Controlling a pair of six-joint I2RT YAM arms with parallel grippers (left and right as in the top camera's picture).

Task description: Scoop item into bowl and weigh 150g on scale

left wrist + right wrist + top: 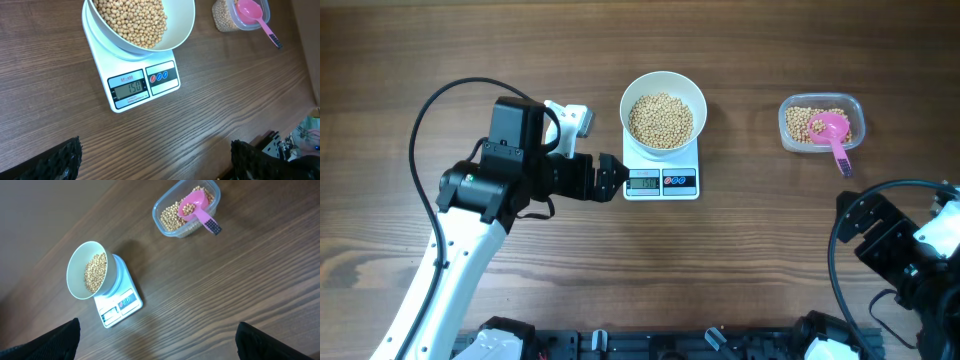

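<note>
The surface (470, 50) is dark brown wood grain, running under everything in view. The beans (660, 120) lie in a loose tan heap inside the bowl (663, 82), filling its bottom and leaving the white wall bare above them. The bowl stands upright on the scale (661, 183), covering most of the platform, so that only the front strip with the display and three buttons shows. In the left wrist view the display (129, 88) reads 150.

To the right of the scale, well apart from it, sits a clear tub (783, 120) with more of the same beans in a shallow layer. A pink scoop (833, 130) rests in the tub, its cup on the beans and its handle sticking out over the tub's front edge.

The left gripper (617, 178) is just beside the scale's front left corner, pointing towards it. Its fingers (62, 160) are spread wide at the bottom corners of its own camera view, with only bare wood between them; it is released and holds nothing.

The right gripper (160, 342) is at the surface's near right corner, well away from tub and scale. It is likewise released, fingers wide apart and nothing in them.
</note>
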